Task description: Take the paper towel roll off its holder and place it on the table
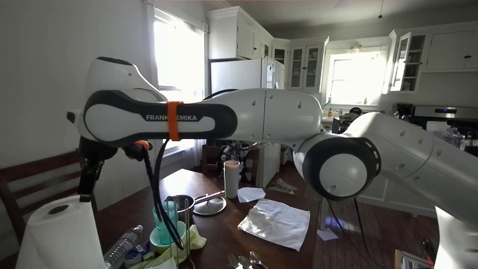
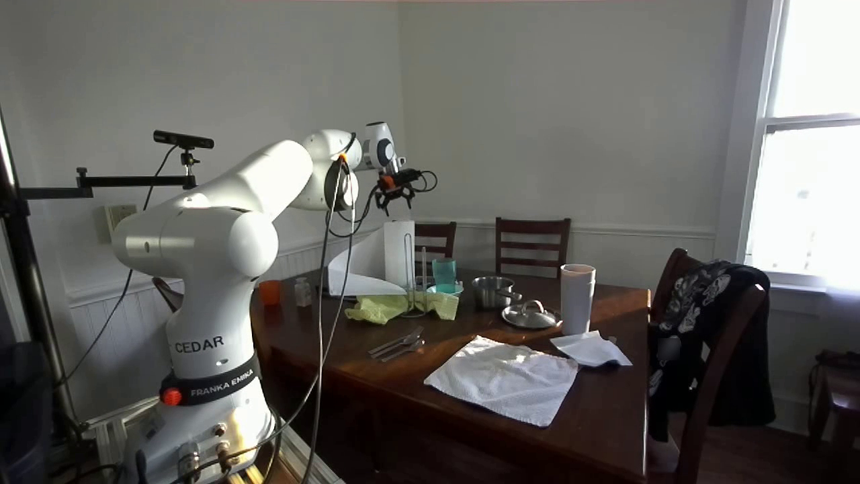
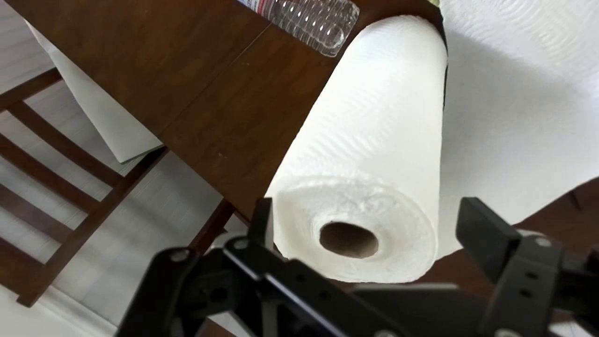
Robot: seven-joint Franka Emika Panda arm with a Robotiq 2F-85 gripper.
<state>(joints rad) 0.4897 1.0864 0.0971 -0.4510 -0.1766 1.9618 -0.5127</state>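
Note:
The white paper towel roll [image 3: 388, 117] stands upright on the table [image 2: 605, 403], with a wide loose sheet [image 3: 514, 135] spread out beside it. It shows in both exterior views [image 1: 63, 235] [image 2: 399, 252]. Its cardboard core looks empty, with no rod visible in it. A thin metal wire stand [image 2: 424, 272], which looks like the holder, stands beside the roll among yellow cloth. My gripper [image 3: 366, 208] is open and empty, pointing down just above the roll's top. In the wrist view its fingers lie to either side of the roll's top end. In an exterior view the gripper [image 2: 398, 207] is over the roll.
A water bottle [image 3: 313, 21] lies near the roll. A teal cup [image 1: 166, 220], yellow cloth [image 2: 379, 308], pot [image 2: 494, 294], lid [image 2: 529, 314] and tall white cup [image 2: 576, 299] are on the table. Chairs [image 3: 70, 187] stand at its edges. Cables hang from the arm.

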